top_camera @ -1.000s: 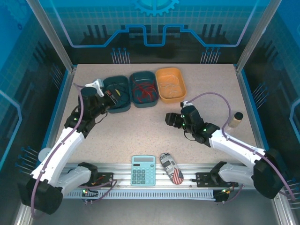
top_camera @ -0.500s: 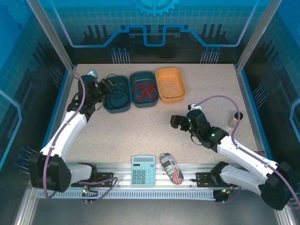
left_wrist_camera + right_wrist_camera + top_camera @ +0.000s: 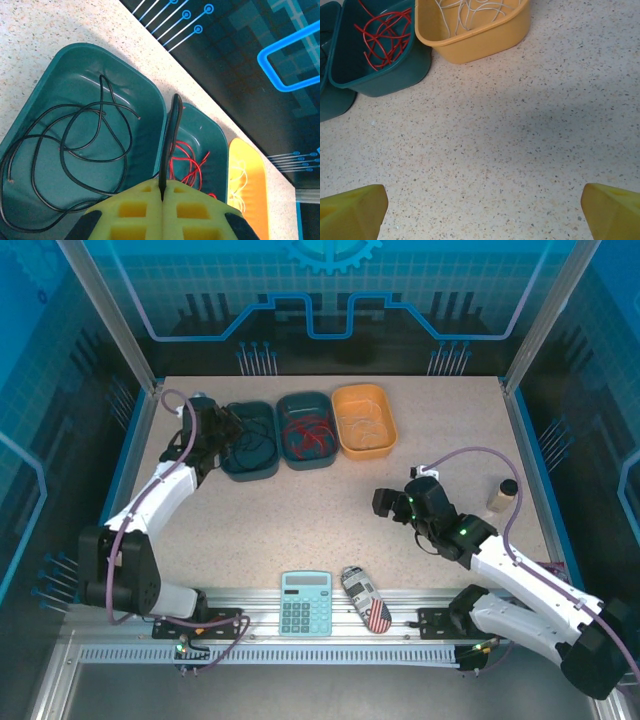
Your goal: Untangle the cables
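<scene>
Across the speckled tabletop (image 3: 300, 520), three bins hold the cables: black (image 3: 102, 114) in the left teal bin (image 3: 75, 55), red (image 3: 308, 435) in the middle teal bin (image 3: 385, 75), pale (image 3: 470, 10) in the orange bin (image 3: 480, 40). Farther back than a second ago, the left gripper (image 3: 162, 192) is clenched on one black cable (image 3: 169, 140). The right gripper (image 3: 482, 205), drawn rightward, gapes. The strands are probably light, limp and snag-prone, best pinched near an end.

A: Black cables (image 3: 101, 95)?
B: Thin, in loose open loops, flat on the floor of the left bin (image 3: 150, 95). One more black strand (image 3: 169, 140) clamped between the closed left fingers (image 3: 135, 205), rising past the bin rims.
A: Red cables (image 3: 384, 36)?
B: Tangled in the middle bin (image 3: 380, 75).
A: Pale cables (image 3: 461, 11)?
B: Curled in the orange bin (image 3: 470, 40).
</scene>
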`<state>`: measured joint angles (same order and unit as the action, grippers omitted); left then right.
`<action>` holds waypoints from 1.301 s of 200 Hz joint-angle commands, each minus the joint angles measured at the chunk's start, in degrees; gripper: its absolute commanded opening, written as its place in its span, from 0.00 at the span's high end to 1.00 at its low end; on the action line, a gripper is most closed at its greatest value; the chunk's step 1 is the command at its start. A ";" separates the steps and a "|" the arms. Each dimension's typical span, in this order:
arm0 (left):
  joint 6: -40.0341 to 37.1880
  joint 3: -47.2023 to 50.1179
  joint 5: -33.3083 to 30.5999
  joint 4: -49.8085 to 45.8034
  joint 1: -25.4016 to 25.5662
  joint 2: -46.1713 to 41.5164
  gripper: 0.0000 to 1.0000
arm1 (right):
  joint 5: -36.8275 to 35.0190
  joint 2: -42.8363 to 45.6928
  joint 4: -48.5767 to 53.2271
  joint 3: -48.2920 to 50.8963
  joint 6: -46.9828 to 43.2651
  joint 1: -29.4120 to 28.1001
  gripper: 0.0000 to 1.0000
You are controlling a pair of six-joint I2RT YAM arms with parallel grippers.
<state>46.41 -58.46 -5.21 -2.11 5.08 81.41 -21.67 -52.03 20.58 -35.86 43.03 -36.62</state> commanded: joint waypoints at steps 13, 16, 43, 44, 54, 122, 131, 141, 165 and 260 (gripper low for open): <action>4.33 0.34 -4.85 3.19 -0.31 1.73 1.00 | -1.08 0.44 1.11 0.94 1.36 0.76 0.00; 4.58 0.50 -5.08 3.49 -0.32 1.85 0.99 | -1.07 0.44 1.08 0.96 1.35 0.82 0.00; 6.35 0.67 -5.38 4.90 -0.25 3.67 0.99 | -1.00 0.61 1.48 1.29 1.40 0.99 0.00; 6.38 0.64 -5.40 4.96 -0.29 3.80 0.99 | -1.00 0.61 1.52 1.26 1.42 1.01 0.00; 6.98 0.43 -5.40 5.10 -0.25 4.61 0.98 | -0.99 0.77 1.65 1.31 1.44 1.03 0.00; 8.87 0.28 -4.48 7.77 0.37 9.95 0.96 | -1.37 2.45 3.04 1.54 1.46 1.69 0.00; 8.91 -0.06 -4.46 7.99 0.46 10.88 0.96 | -1.40 2.76 3.15 1.43 1.40 1.73 0.00; 8.87 -0.53 -4.22 8.38 0.54 12.15 0.96 | -1.53 3.09 3.50 1.39 1.43 1.77 0.00; 9.08 -1.79 -2.92 8.51 0.67 14.94 0.96 | -1.76 3.91 4.35 1.49 1.49 1.90 0.00; 8.06 -2.70 -2.29 8.87 1.15 17.92 0.82 | -1.99 5.45 5.74 1.53 1.55 2.43 0.00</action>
<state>55.42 -59.13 -8.10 5.76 5.87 98.65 -22.33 -47.35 24.75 -34.46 43.92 -35.03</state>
